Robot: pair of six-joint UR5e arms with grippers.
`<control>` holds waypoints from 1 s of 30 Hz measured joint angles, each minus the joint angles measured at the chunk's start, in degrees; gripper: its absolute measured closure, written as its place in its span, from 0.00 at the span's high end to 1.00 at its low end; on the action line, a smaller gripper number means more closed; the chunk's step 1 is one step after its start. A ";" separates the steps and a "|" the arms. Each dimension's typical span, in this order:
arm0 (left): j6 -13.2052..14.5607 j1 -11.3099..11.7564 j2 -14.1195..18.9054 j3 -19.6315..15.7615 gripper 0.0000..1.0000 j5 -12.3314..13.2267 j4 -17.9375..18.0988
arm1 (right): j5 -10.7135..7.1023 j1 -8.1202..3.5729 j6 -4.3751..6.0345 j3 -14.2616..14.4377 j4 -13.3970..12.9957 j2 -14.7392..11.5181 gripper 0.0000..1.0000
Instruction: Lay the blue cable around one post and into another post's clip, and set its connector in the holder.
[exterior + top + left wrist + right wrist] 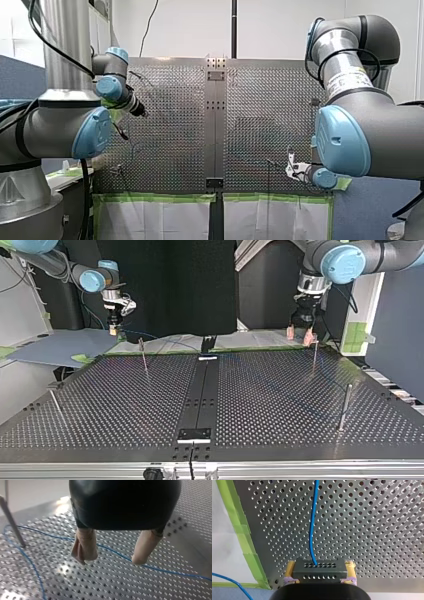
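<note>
Right wrist view gives you the right gripper (320,568) clamped on the one black connector (318,573), yellow pads at both ends, so the block's long axis lies across the fingers. The single blue cable (312,525) leaves its holed face and runs straight ahead over the perforated table (374,530). In the left wrist view the left gripper (111,560) hangs with two beige fingers (85,546) spread; the cable lies crosswise beneath them and curves past one post (12,522). In the top view you can count four posts (144,356).

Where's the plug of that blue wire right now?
In the right wrist view, the black plug sits clamped in my right gripper, near the green-taped edge of the table.
</note>
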 joint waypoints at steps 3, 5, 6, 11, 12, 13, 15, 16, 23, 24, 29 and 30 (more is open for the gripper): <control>1.46 -1.46 -1.46 0.07 1.00 -1.45 1.01 | 0.00 0.01 -0.04 0.00 -0.06 0.01 0.00; 2.21 -2.21 -2.22 0.16 1.00 -2.21 1.67 | 0.00 0.02 -0.09 0.00 -0.10 0.01 0.00; 2.74 -2.74 -2.74 0.26 1.00 -2.73 2.15 | 0.00 0.02 -0.11 0.00 -0.10 0.01 0.00; 5.05 -5.05 -5.05 1.52 1.00 -5.04 4.43 | 0.00 0.02 -0.21 0.00 -0.04 0.02 0.00; 5.60 -5.60 -5.60 1.97 1.00 -5.60 5.00 | 0.02 0.02 -0.24 0.01 -0.02 0.01 0.00; 6.00 -6.00 -6.01 2.33 1.00 -6.00 5.38 | 0.05 0.02 -0.26 0.01 0.00 0.01 0.00; 6.92 -6.92 -6.92 3.20 1.00 -6.91 6.31 | 0.12 0.02 -0.29 0.00 0.04 0.02 0.00; 7.36 -7.36 -7.36 3.63 1.00 -7.35 6.76 | 0.13 0.02 -0.30 0.00 0.06 0.01 0.00; 10.83 -10.83 -10.83 7.08 1.00 -10.82 10.23 | 0.24 -0.15 -0.32 0.00 0.13 0.00 0.00; 11.41 -11.41 -11.41 7.65 1.00 -11.41 10.79 | 0.25 -0.16 -0.32 0.00 0.13 0.00 0.00; 13.87 -13.87 -13.87 10.11 1.00 -13.85 13.24 | 0.26 -0.19 -0.31 0.00 0.14 0.01 0.00; 14.46 -14.45 -14.45 10.70 1.00 -14.44 13.85 | 0.26 -0.19 -0.30 0.00 0.14 0.01 0.00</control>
